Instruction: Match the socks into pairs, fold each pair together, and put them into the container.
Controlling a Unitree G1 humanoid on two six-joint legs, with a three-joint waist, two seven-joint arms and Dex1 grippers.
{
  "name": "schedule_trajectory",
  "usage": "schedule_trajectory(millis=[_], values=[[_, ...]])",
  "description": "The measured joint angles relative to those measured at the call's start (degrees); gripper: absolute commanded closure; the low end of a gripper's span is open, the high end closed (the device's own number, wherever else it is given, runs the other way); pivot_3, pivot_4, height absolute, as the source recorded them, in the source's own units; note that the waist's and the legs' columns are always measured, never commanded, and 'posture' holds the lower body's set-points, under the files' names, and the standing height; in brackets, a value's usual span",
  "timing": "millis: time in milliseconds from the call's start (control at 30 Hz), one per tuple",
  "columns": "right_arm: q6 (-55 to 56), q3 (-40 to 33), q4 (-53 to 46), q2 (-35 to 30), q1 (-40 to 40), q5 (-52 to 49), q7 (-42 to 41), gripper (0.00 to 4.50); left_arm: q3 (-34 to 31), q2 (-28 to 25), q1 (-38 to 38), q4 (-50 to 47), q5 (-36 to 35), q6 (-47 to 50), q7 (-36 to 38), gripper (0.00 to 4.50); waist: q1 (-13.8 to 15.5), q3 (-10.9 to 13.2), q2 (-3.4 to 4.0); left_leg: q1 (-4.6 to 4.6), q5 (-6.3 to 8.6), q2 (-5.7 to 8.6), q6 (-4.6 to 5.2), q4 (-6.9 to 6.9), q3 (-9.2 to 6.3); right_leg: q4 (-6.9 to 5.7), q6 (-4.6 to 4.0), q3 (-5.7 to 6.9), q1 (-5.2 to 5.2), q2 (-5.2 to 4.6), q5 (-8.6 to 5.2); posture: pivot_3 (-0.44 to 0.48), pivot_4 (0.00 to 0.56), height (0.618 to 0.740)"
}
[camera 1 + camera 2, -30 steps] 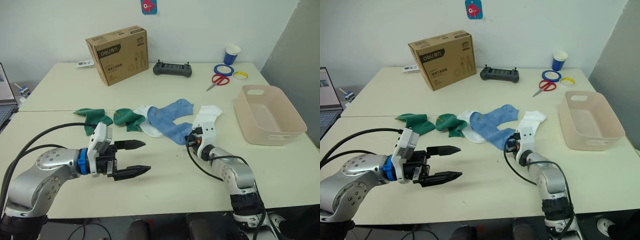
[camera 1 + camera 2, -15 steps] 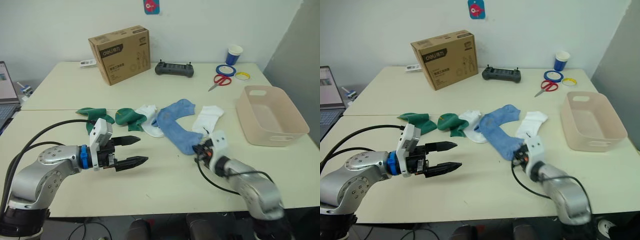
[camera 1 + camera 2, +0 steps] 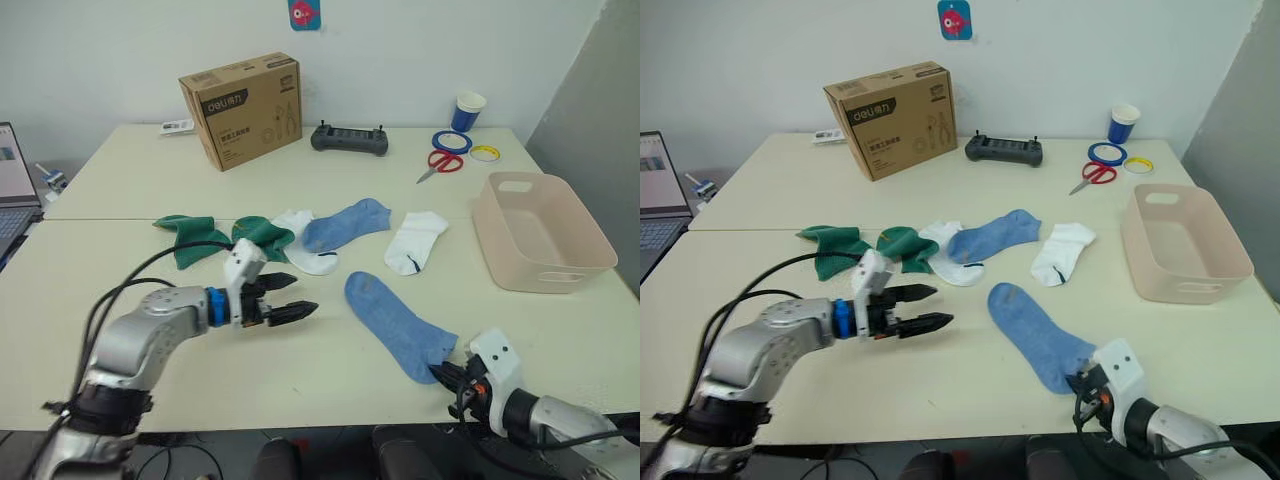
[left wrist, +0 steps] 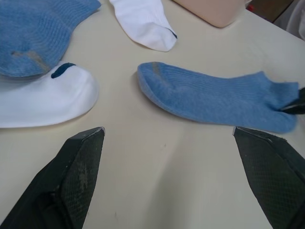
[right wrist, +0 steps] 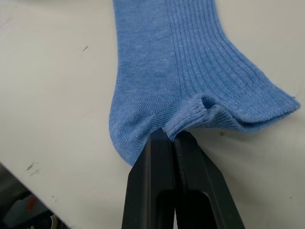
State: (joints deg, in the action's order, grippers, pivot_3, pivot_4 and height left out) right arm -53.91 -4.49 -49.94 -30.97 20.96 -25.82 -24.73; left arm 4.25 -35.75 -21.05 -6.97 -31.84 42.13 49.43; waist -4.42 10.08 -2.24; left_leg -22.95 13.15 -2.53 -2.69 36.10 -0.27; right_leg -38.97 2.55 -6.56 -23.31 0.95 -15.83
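My right gripper [image 3: 441,374] is shut on the cuff of a light blue sock [image 3: 393,318], which lies stretched flat near the table's front edge; the right wrist view shows the pinched cuff [image 5: 200,112]. The second blue sock [image 3: 345,222] lies further back between two white socks [image 3: 306,256] [image 3: 415,240]. Two dark green socks [image 3: 185,238] [image 3: 262,234] lie to their left. My left gripper [image 3: 303,295] stands open just in front of the green and white socks, holding nothing. At the right stands the pinkish container [image 3: 540,235], with nothing inside it.
Along the back of the table are a cardboard box [image 3: 240,95], a black controller [image 3: 348,138], red scissors [image 3: 440,161], tape rolls [image 3: 449,140] and a blue cup [image 3: 466,108]. A laptop [image 3: 6,195] sits at the far left.
My right gripper has dragged the blue sock out of the pile toward the front edge. My left gripper has moved forward and right, closer to the socks.
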Motion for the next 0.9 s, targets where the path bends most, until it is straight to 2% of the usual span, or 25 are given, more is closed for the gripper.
schedule_trajectory(millis=[133, 300, 400, 600, 667, 800, 833, 900], values=[[1.1, 0.1, -0.1, -0.1, 1.4, 0.6, 1.1, 4.48, 4.4, 7.4, -4.5, 5.4, 3.6, 0.2, -3.7, 0.0, 0.2, 0.0, -0.02, 0.0, 0.0, 0.02, 0.0, 0.0, 0.0, 0.01, 0.03, -0.02, 0.0, 0.0, 0.02, 0.0, 0.15, 0.723], [2.2, 1.3, -0.1, -0.2, 2.2, 2.0, 1.7, 4.48, 6.7, 15.4, -10.4, 13.6, 7.3, -0.1, -7.5, 0.0, 0.6, 0.0, -0.03, -0.02, 0.0, 0.03, 0.0, 0.0, -0.09, 0.0, 0.05, 0.05, 0.01, 0.03, 0.03, 0.0, 0.15, 0.723], [2.4, 1.4, -0.1, -0.2, 2.3, 2.1, 2.2, 4.5, 7.4, 18.4, -11.9, 17.5, 9.5, -1.4, -8.8, 0.56, 0.7, 0.0, -0.03, -0.03, 0.0, 0.04, 0.0, 0.0, -0.13, 0.0, 0.05, 0.06, 0.03, 0.04, 0.03, 0.0, 0.15, 0.723], [2.4, 1.4, -0.1, -0.2, 2.2, 2.1, 2.6, 4.5, 8.5, 19.2, -13.0, 19.0, 11.8, -1.2, -7.8, 2.46, 1.2, 0.0, -0.03, -0.02, 0.0, 0.05, 0.0, 0.0, -0.21, 0.0, 0.05, 0.12, 0.07, 0.02, 0.03, 0.0, 0.15, 0.723], [2.4, 1.4, -0.1, -0.2, 2.2, 2.2, 2.8, 4.5, 8.6, 19.3, -12.6, 18.8, 11.8, -1.0, -7.3, 2.97, 1.2, 0.0, -0.03, -0.03, 0.0, 0.05, 0.0, 0.0, -0.22, 0.0, 0.05, 0.13, 0.07, 0.02, 0.03, 0.0, 0.15, 0.723], [2.8, 1.4, 0.0, 0.0, 1.7, 2.6, 3.6, 4.5, 8.6, 19.7, -10.9, 17.4, 11.5, -0.1, -6.2, 4.3, 1.2, 0.0, -0.03, -0.03, 0.0, 0.05, 0.0, 0.0, -0.26, 0.0, 0.05, 0.16, 0.07, 0.02, 0.02, 0.0, 0.15, 0.723], [3.1, 1.3, 0.2, 0.0, 1.2, 2.6, 3.7, 4.5, 8.6, 19.8, -10.3, 16.8, 11.4, 0.0, -6.1, 4.47, 1.1, 0.0, -0.03, -0.03, 0.0, 0.05, 0.0, 0.0, -0.26, 0.0, 0.05, 0.16, 0.07, 0.02, 0.03, 0.0, 0.15, 0.723], [3.8, 1.2, 0.4, 0.0, 0.0, 2.7, 3.8, 4.5, 8.5, 19.7, -9.1, 15.3, 11.1, 0.1, -5.8, 4.47, 1.1, 0.0, -0.03, -0.03, 0.0, 0.05, 0.0, 0.0, -0.28, 0.0, 0.05, 0.17, 0.07, 0.02, 0.03, 0.0, 0.15, 0.723]])
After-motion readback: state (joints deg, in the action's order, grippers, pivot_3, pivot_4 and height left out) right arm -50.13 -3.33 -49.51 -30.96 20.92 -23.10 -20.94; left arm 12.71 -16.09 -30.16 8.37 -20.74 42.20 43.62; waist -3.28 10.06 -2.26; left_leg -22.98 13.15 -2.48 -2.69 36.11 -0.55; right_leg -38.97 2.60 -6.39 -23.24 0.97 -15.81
